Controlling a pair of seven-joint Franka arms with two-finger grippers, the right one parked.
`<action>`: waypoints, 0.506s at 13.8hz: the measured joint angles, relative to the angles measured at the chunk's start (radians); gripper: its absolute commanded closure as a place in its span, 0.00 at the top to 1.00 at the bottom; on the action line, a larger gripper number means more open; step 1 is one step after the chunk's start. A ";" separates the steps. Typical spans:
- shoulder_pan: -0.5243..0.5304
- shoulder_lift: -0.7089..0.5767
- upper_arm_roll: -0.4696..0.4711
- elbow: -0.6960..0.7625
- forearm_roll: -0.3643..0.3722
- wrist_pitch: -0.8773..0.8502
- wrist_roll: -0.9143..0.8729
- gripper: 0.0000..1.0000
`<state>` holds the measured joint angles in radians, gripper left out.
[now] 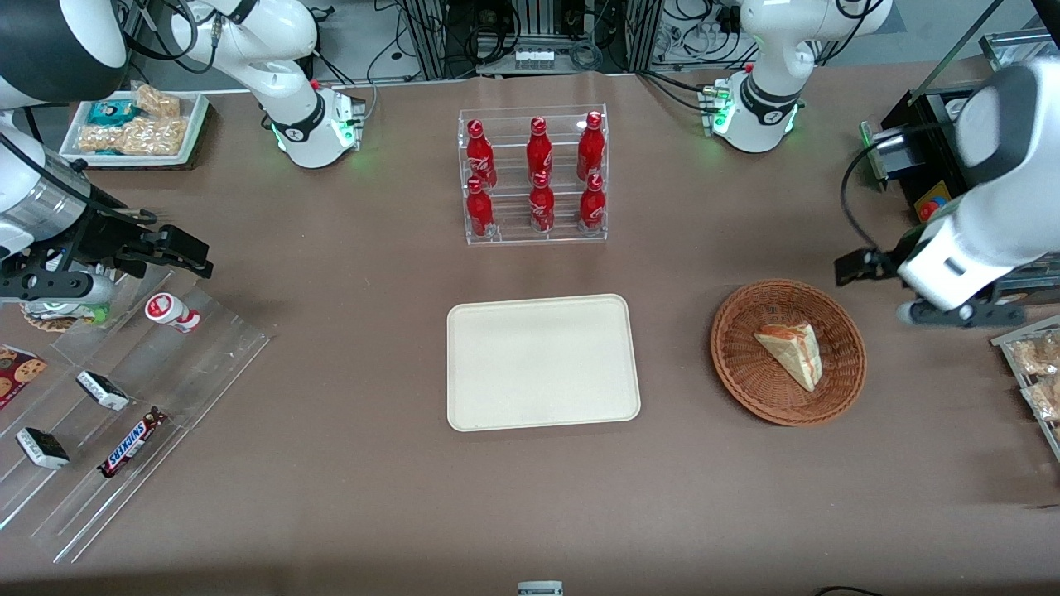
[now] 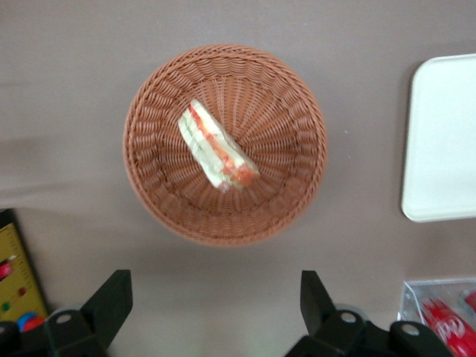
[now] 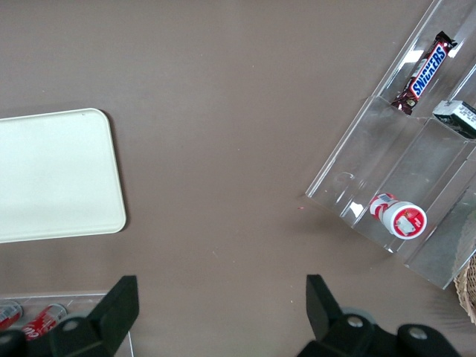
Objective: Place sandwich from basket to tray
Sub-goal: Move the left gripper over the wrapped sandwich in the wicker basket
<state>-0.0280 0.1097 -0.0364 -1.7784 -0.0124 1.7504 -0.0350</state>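
The tray (image 1: 542,362) sat bare, the basket (image 1: 737,364) beside it toward the working arm's end. The gripper (image 2: 216,309) hung high beside the basket, fingers spread wide, empty. The sandwich (image 1: 792,353) lay inside; soft bread might crush or slip under a skewed pinch.

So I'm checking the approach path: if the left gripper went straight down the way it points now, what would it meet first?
Probably bare table just beside the basket, not the sandwich; the open gripper looks high above them, though depth is unclear.
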 measured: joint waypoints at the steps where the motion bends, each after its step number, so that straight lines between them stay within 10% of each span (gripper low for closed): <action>1: 0.000 0.006 0.002 -0.060 0.006 0.074 -0.009 1.00; 7: 0.002 0.025 0.007 -0.340 0.020 0.481 -0.286 1.00</action>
<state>-0.0265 0.1351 -0.0293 -2.1182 0.0079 2.2311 -0.3213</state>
